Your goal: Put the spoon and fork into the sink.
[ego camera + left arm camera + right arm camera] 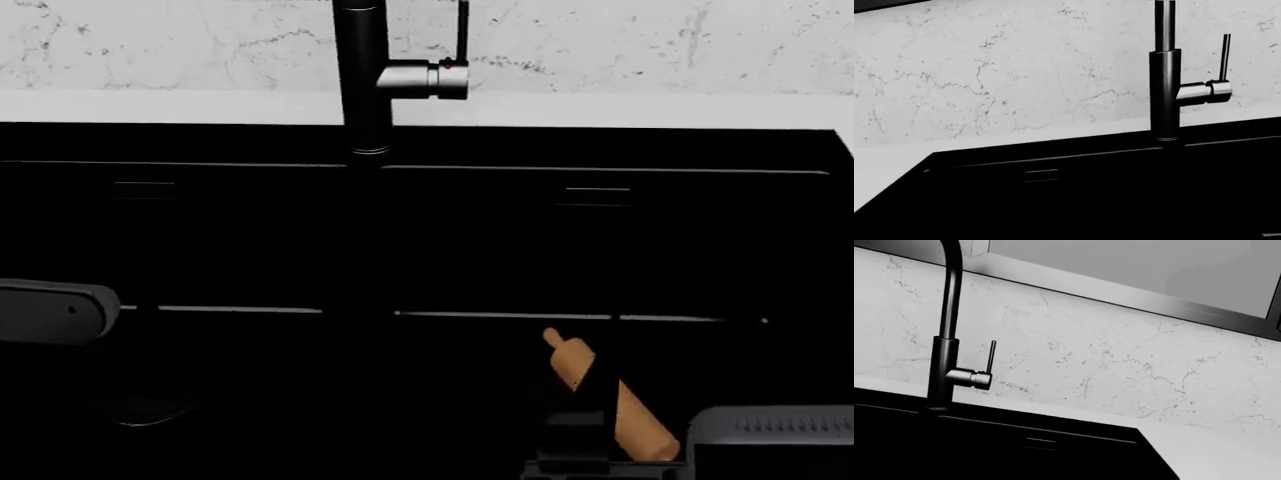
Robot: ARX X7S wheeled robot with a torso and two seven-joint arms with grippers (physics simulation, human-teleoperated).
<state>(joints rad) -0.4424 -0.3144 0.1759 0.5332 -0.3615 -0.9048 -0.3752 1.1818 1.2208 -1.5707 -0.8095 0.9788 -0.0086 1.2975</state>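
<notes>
The black sink [601, 250] fills the head view, and its tall black faucet [363, 80] stands at the back rim. The sink's far wall [1054, 170] and faucet [1165, 95] also show in the left wrist view, and the sink's corner [1054, 440] in the right wrist view. The spoon and the fork are out of view. My right gripper [577, 435] is a dark shape low over the right basin, crossing a tan rolling pin [627, 415]; its jaws blend into the black. Only the grey link of my left arm [54, 310] shows over the left basin.
The rolling pin lies slanted in the right basin, knob end pointing to the back. A faint round drain [147, 400] shows in the left basin. White counter [601, 108] and a marble backsplash [1021, 75] run behind the sink. My right arm's grey housing [781, 440] sits at the lower right.
</notes>
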